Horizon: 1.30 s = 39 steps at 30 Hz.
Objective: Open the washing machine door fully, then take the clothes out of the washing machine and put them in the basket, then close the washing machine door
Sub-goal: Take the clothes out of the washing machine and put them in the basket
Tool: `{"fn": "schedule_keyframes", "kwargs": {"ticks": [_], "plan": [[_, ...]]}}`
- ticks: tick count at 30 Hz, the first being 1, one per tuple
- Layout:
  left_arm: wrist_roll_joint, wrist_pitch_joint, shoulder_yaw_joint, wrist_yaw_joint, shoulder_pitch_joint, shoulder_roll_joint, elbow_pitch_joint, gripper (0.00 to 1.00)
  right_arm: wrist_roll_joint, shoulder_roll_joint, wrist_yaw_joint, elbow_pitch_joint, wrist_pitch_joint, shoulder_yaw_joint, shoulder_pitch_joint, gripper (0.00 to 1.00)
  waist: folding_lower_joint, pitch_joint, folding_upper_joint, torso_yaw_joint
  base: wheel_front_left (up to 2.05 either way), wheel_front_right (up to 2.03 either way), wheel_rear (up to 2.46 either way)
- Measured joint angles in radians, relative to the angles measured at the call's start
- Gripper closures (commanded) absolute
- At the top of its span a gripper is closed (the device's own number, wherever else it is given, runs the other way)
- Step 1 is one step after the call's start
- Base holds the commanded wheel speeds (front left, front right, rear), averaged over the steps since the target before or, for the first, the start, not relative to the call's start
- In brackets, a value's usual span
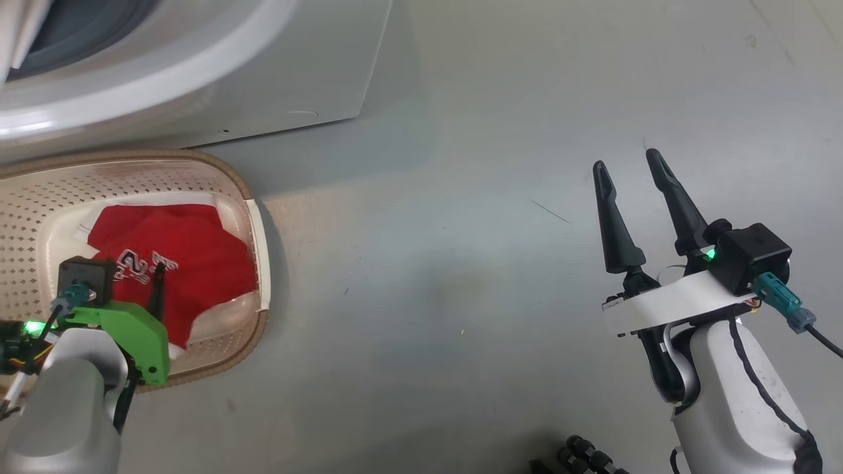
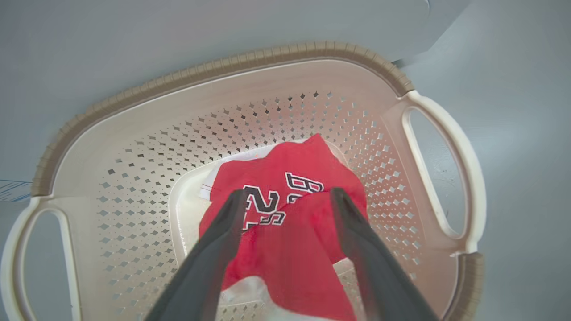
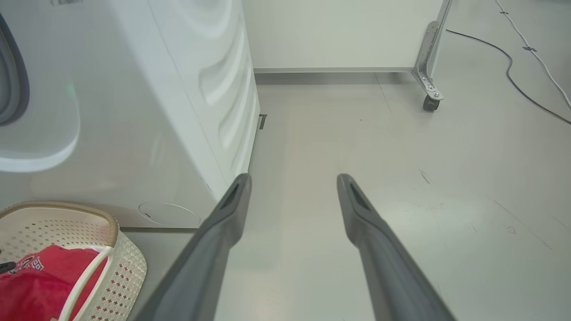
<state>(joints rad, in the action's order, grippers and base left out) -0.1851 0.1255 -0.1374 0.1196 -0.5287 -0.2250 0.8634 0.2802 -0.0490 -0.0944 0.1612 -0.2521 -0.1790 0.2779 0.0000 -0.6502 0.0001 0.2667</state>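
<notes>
Item count: one garment, one basket, one machine, two grippers.

The clothes [image 2: 290, 223], a single red garment with white-edged numerals, lie crumpled on the bottom of the basket [image 2: 223, 67], filling the middle of its floor. White fabric shows at the garment's edges.

The basket stands on the grey floor [image 1: 461, 263], just beside the foot of the washing machine [image 1: 296, 66]. The left wrist view shows two white loop handles, one at each end. The head view shows one end of the basket, and the right wrist view one end with a single handle.

The left gripper [image 2: 287, 192] hangs above the basket, pointing down into it. Its jaws stand wide apart over the garment and pinch no fabric. The head view shows a single dark finger of it over the red cloth.

The right gripper [image 1: 627, 161] is well apart from the basket, over bare floor, with its jaws spread and nothing between them.

The right wrist view alone shows the machine's ribbed side panel, a round cover plate [image 3: 169, 214] low on its front, a white wall [image 3: 339, 31], one castor leg [image 3: 430, 89] and two cables, one dark [image 3: 508, 67] and one white [image 3: 544, 67], on the floor. The head view and the right wrist view show the grey drum seal [image 1: 85, 33] inside the machine's white ring.
</notes>
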Motion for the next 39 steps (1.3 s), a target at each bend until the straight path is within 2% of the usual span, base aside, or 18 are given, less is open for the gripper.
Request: {"fn": "schedule_keyframes", "kwargs": {"ticks": [13,23,31,39], "plan": [[-0.035,0.106,0.01,0.0,-0.015,0.087,0.035,0.0,-0.014,-0.002,0.0,0.015,0.0,0.039,0.001,0.0,0.0,0.076,0.0,-0.06,0.0,0.0,0.0],[-0.047,0.132,0.008,0.0,-0.029,0.149,-0.041,0.0,-0.02,-0.029,-0.001,0.036,0.0,0.08,-0.007,0.0,0.0,0.17,0.0,-0.138,0.0,0.0,0.0],[-0.058,0.131,0.037,0.0,-0.01,0.161,-0.244,0.0,-0.02,-0.037,-0.001,0.045,0.0,0.11,-0.059,0.0,0.0,0.26,0.0,-0.209,0.0,0.0,0.0],[-0.047,0.131,0.033,0.0,0.107,0.175,-0.387,0.0,-0.02,-0.037,-0.001,0.045,0.0,0.117,-0.114,0.0,0.0,0.346,0.0,-0.275,0.0,0.0,0.0]]}}
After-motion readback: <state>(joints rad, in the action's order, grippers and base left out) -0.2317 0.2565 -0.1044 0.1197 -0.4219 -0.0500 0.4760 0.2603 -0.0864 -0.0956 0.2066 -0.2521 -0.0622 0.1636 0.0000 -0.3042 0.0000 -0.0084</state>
